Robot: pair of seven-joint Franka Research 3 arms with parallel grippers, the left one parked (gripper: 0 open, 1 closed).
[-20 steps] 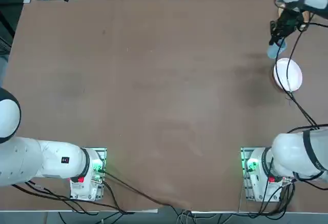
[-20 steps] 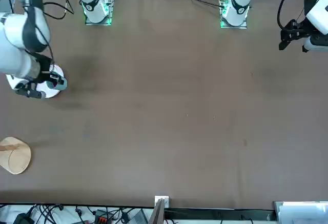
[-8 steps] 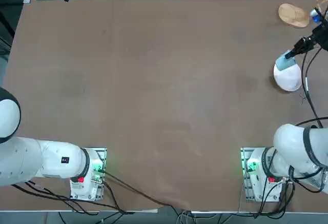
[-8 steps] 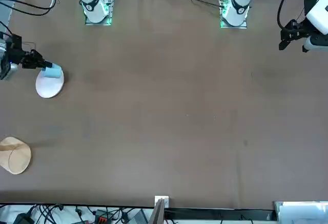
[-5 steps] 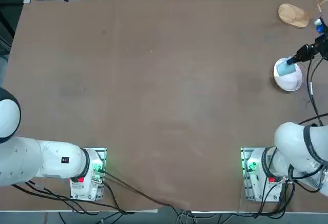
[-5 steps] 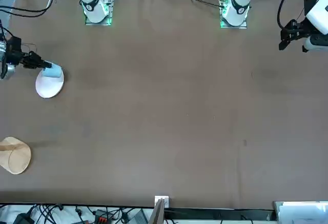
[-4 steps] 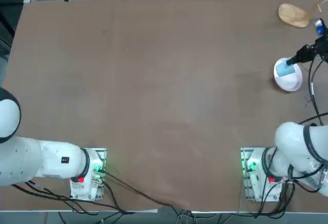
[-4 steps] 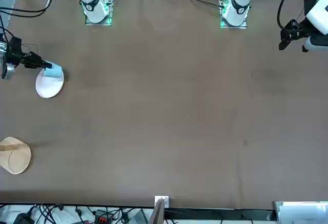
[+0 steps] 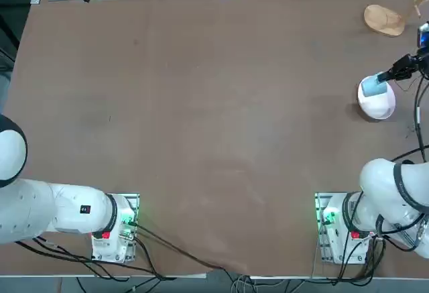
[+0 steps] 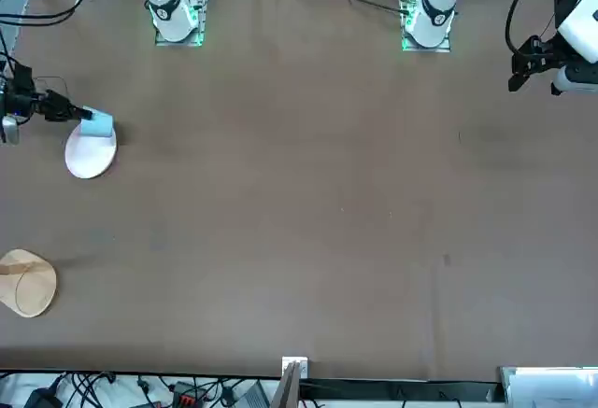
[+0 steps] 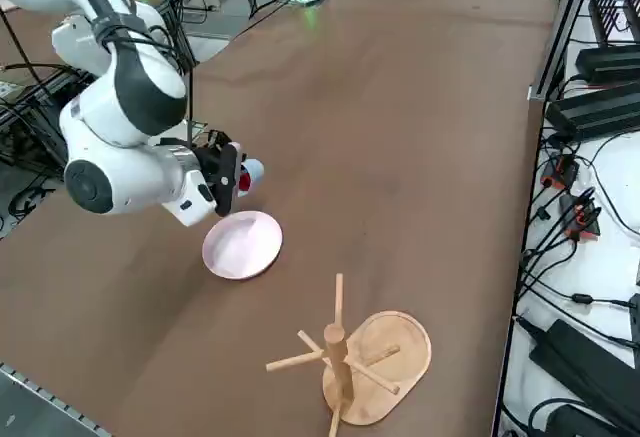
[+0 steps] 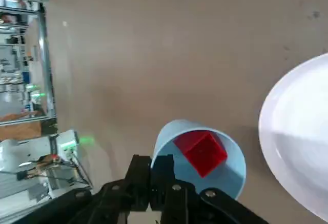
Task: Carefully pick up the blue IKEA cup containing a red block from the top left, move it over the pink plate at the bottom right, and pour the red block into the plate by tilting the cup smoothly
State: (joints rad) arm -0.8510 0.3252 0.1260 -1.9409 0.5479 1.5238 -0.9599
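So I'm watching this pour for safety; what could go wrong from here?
The red block sits near the mouth of the tilted blue cup, so it could drop onto the table beside the pink plate. The right gripper pinches only the cup's wall, so it might slip.

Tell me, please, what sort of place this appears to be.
Probably a robotics lab: two robot arms stand bolted at a broad brown table, cables and black boxes crowd its edge, and a wooden stand sits on it.

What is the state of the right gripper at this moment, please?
Right gripper: closed on the wall of the blue cup, with the red block inside the cup.
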